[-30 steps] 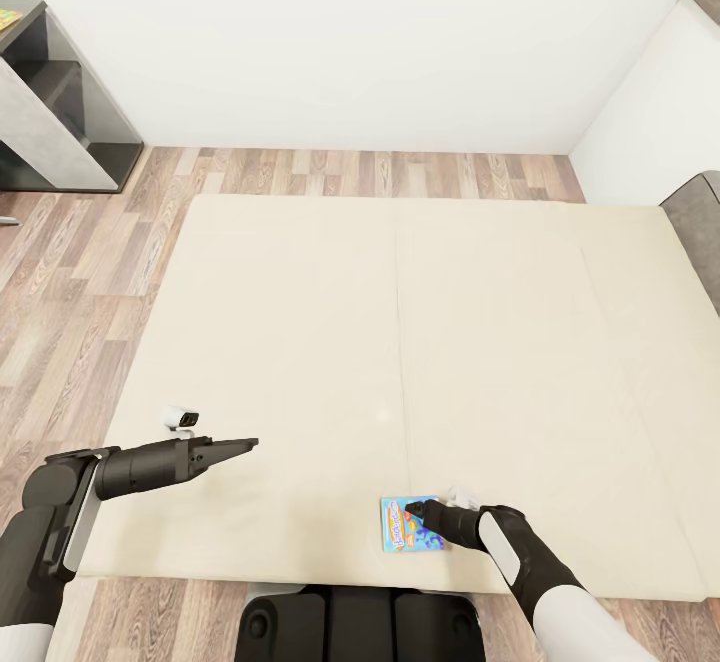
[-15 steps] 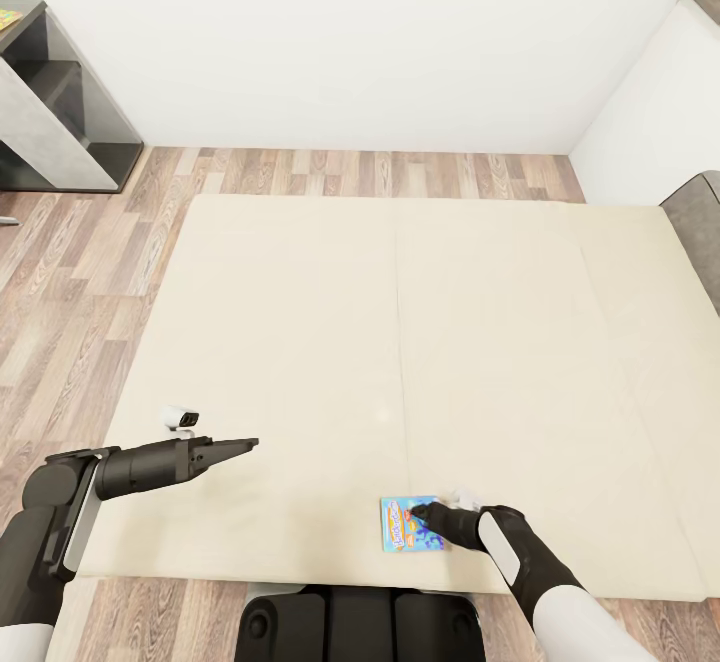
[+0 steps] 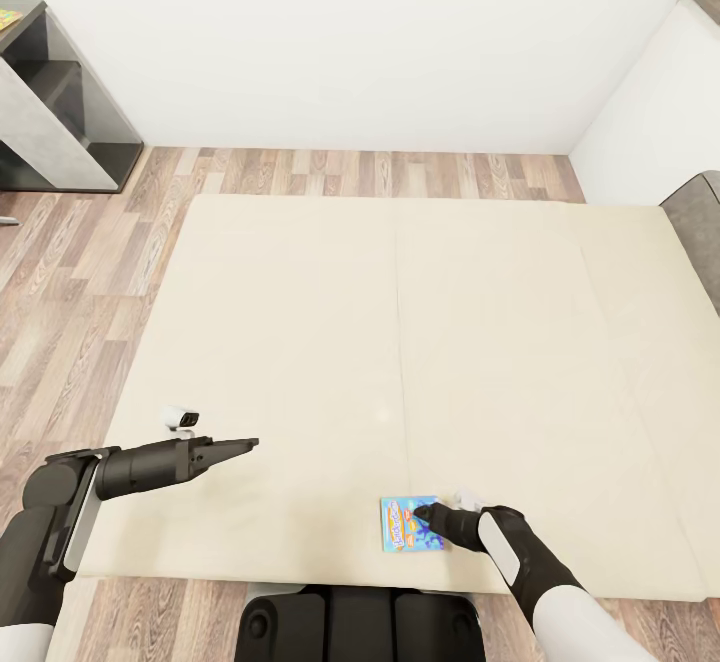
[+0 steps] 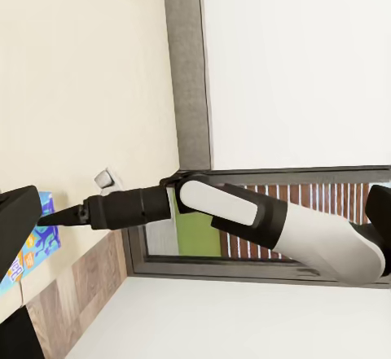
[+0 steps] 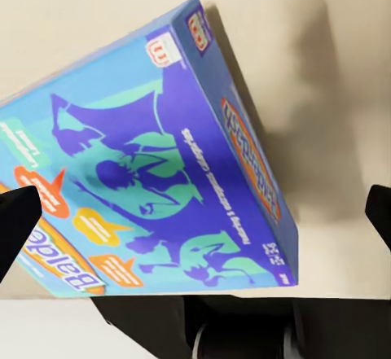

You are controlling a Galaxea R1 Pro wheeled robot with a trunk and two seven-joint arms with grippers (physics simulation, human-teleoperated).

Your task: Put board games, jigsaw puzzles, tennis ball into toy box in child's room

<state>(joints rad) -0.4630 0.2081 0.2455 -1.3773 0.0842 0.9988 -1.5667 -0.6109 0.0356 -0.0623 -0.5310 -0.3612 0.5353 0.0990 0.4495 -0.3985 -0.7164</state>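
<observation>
A blue board game [image 3: 405,525] lies flat on the cream mattress of the bed [image 3: 400,342], close to its near edge. My right gripper [image 3: 423,515] is low over the box's right side. In the right wrist view the blue board game [image 5: 155,180] lies between the two spread fingertips [image 5: 16,225], so the gripper is open. My left gripper [image 3: 250,442] hovers open over the mattress, well left of the box and holding nothing. The left wrist view shows the blue board game [image 4: 28,249] under my right arm [image 4: 244,216]. A corner of the table [image 3: 45,92] stands at the far left.
Wood-plank floor [image 3: 70,272] runs along the bed's left side and its far side. White walls close the room behind and to the right. A dark-framed window [image 4: 269,176] shows in the left wrist view. A grey padded piece [image 3: 695,217] sits at the bed's right.
My right gripper has edged slightly to the right over the blue board game. The left arm and the box have not moved.
</observation>
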